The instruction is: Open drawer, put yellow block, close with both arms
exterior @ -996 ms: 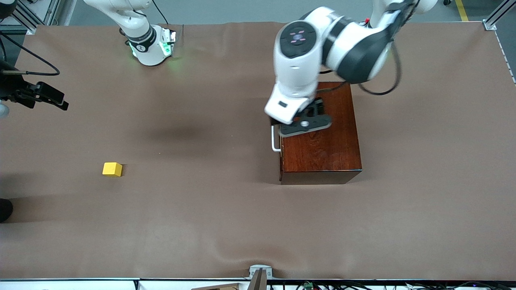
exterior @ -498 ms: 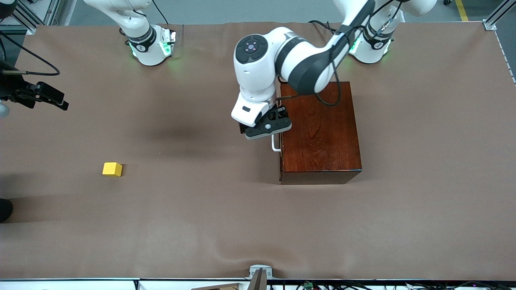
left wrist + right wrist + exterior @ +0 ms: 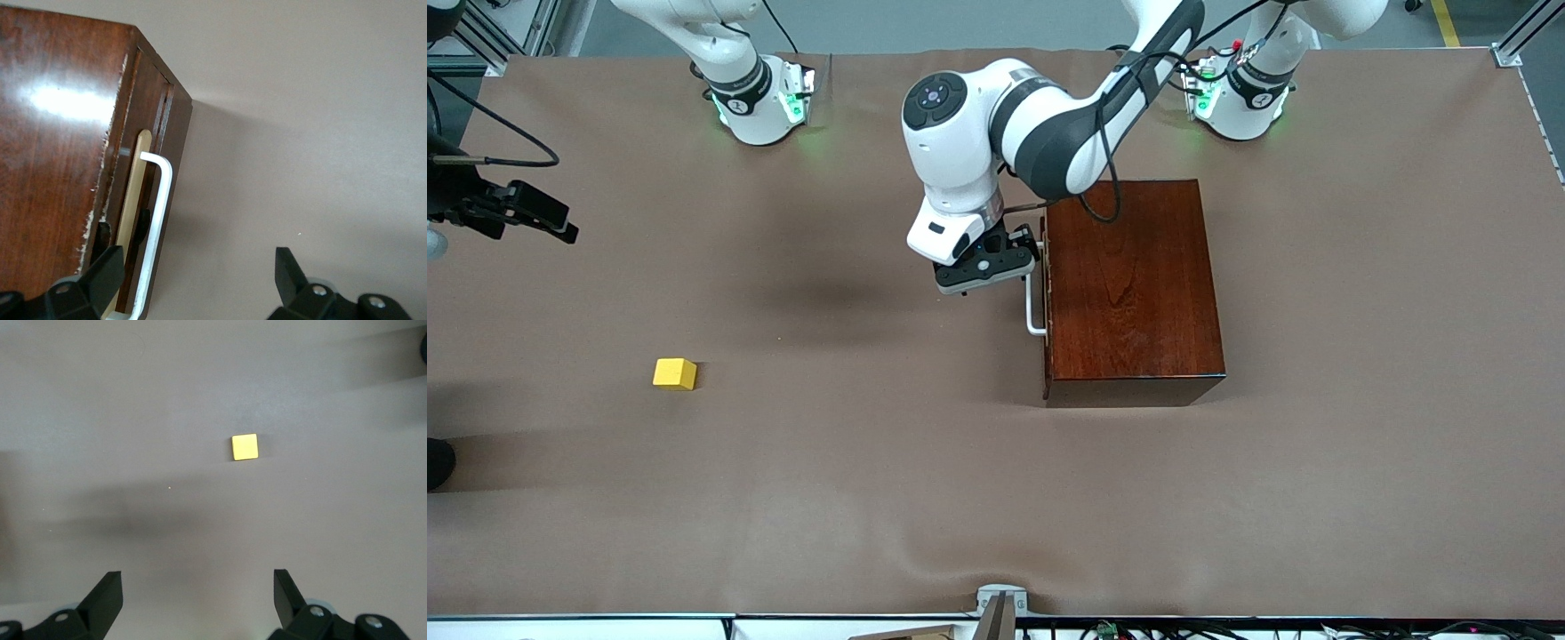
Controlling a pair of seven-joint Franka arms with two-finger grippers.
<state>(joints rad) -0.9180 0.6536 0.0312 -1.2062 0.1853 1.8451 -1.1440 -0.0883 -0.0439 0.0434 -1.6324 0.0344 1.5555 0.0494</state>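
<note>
The drawer (image 3: 1046,302) is shut in the glossy mahogany box (image 3: 1129,284). Its white handle (image 3: 1034,307) faces the right arm's end of the table. My left gripper (image 3: 989,265) hangs open in front of the drawer. In the left wrist view the handle (image 3: 157,213) shows between the fingers (image 3: 107,273) of the left gripper (image 3: 197,270), close to one of them, and nothing is gripped. The yellow block (image 3: 674,373) lies alone on the table toward the right arm's end. My right gripper (image 3: 551,222) waits open high over that end, and the right wrist view has the right gripper (image 3: 197,590) looking down on the block (image 3: 244,447).
A brown cloth (image 3: 871,498) covers the whole table. The two round bases (image 3: 760,107) glow green along the table's edge farthest from the front camera. A small metal bracket (image 3: 1000,600) sits at the nearest edge.
My left arm has swung from over the box toward the right arm's end, bringing its hand down in front of the drawer's handle. The right arm and the yellow block have not moved.
</note>
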